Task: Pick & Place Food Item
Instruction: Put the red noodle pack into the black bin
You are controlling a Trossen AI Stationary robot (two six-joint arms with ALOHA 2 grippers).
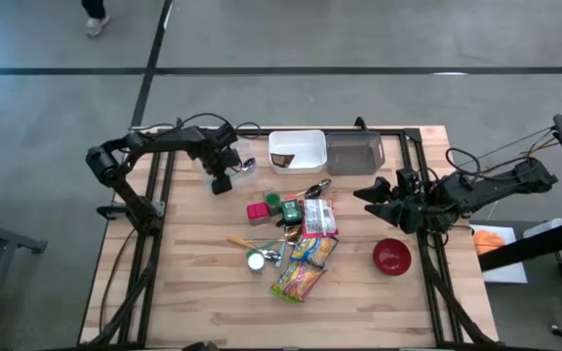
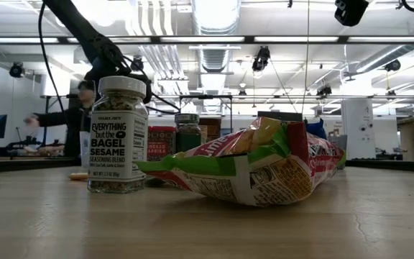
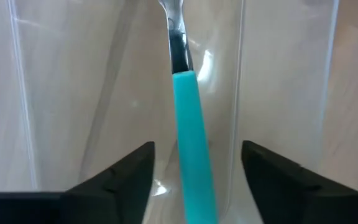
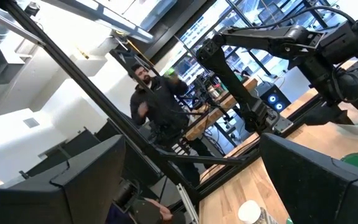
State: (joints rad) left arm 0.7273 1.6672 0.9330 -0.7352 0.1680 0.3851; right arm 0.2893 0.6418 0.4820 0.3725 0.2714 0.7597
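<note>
A utensil with a teal handle (image 3: 188, 124) and a metal neck (image 3: 174, 18) lies inside a clear container (image 1: 243, 162) at the table's far left. My left gripper (image 1: 222, 182) points down over it and is open. In the left wrist view its fingers (image 3: 129, 171) stand on either side of the handle with a gap on each side. Food items lie mid-table: a seasoning jar (image 2: 117, 137), a snack bag (image 2: 264, 169) and packets (image 1: 318, 216). My right gripper (image 1: 374, 195) hangs open above the table's right side, with nothing between its fingers.
A white bin (image 1: 296, 151) and a clear grey bin (image 1: 354, 154) stand along the far edge. A red bowl (image 1: 391, 255) sits at the right. Small red and green jars (image 1: 271, 208) stand beside the packets. A person (image 4: 160, 99) is in the room beyond the table.
</note>
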